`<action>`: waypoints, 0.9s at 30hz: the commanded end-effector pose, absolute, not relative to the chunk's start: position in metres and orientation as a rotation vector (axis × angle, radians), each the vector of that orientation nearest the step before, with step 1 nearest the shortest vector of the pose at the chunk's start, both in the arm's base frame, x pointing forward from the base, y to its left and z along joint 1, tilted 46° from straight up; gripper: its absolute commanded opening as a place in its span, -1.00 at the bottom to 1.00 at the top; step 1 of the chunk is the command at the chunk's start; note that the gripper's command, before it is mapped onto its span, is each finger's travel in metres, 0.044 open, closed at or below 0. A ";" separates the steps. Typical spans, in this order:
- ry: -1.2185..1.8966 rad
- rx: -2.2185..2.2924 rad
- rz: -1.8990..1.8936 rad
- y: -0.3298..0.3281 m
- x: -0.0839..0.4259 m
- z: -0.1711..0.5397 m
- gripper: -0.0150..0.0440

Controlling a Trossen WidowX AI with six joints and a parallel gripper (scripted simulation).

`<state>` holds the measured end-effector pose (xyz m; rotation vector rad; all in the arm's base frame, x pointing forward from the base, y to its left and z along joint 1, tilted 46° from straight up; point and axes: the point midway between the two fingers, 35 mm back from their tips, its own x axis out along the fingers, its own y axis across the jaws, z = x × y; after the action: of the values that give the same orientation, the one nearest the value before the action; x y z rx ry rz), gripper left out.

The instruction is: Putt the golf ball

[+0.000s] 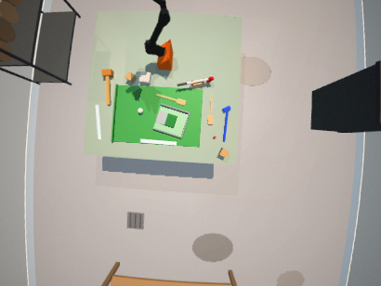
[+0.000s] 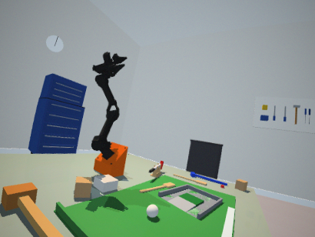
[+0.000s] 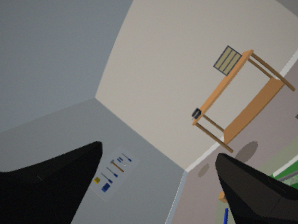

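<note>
Grey walls surround the pale green surface (image 1: 209, 42) (image 2: 23, 169), where the red putter (image 1: 210, 79) (image 2: 161, 165) leans on a small stand, probably for easy grasping, right of the orange base, and 1 open, empty hand (image 2: 119, 65) (image 3: 160, 155) hangs high.

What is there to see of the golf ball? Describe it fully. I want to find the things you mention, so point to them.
The golf ball (image 1: 140, 110) (image 2: 152, 211) is small, round and white, with a smooth-looking surface; no dimples or markings can be made out. It rests on the green mat (image 1: 125, 127) (image 2: 88, 217), on the open part beside the gray-walled frame (image 1: 185, 124) (image 2: 210, 210), outside it and apart from it. Its underside is shaded, with a dark shadow on the mat there. Only the mat appears to touch it; the claw (image 2: 122, 65) (image 3: 160, 155) is well away, raised high.
</note>
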<state>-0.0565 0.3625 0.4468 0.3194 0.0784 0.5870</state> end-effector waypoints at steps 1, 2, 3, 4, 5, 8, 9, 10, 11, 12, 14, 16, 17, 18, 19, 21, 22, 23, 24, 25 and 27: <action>0.075 0.323 0.593 0.362 -0.057 0.448 0.95; 0.063 0.335 0.609 0.360 -0.057 0.453 1.00; 0.043 0.355 0.634 0.356 -0.057 0.461 1.00; 0.027 0.370 0.666 0.347 -0.059 0.473 1.00; 0.012 0.383 0.696 0.337 -0.060 0.485 1.00; -0.034 0.425 0.775 0.303 -0.060 0.520 1.00; -0.050 0.440 0.797 0.292 -0.059 0.530 1.00; -0.065 0.454 0.816 0.281 -0.056 0.540 1.00; -0.081 0.469 0.834 0.269 -0.054 0.549 1.00; -0.097 0.484 0.850 0.257 -0.050 0.559 1.00; -0.129 0.516 0.877 0.233 -0.040 0.576 1.00; -0.160 0.549 0.895 0.209 -0.028 0.590 1.00; -0.174 0.566 0.900 0.197 -0.020 0.597 1.00; -0.187 0.583 0.904 0.185 -0.012 0.603 1.00; -0.200 0.599 0.906 0.173 -0.003 0.608 1.00; -0.203 0.651 0.919 0.154 0.012 0.615 1.00; -0.198 0.678 0.928 0.148 0.017 0.616 1.00; -0.196 0.699 0.932 0.141 0.023 0.618 1.00; -0.198 0.712 0.930 0.135 0.030 0.619 1.00; -0.202 0.722 0.925 0.129 0.038 0.621 1.00; -0.209 0.740 0.914 0.117 0.054 0.622 1.00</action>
<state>0.0315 0.1340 0.6195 0.7058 -0.2044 0.9270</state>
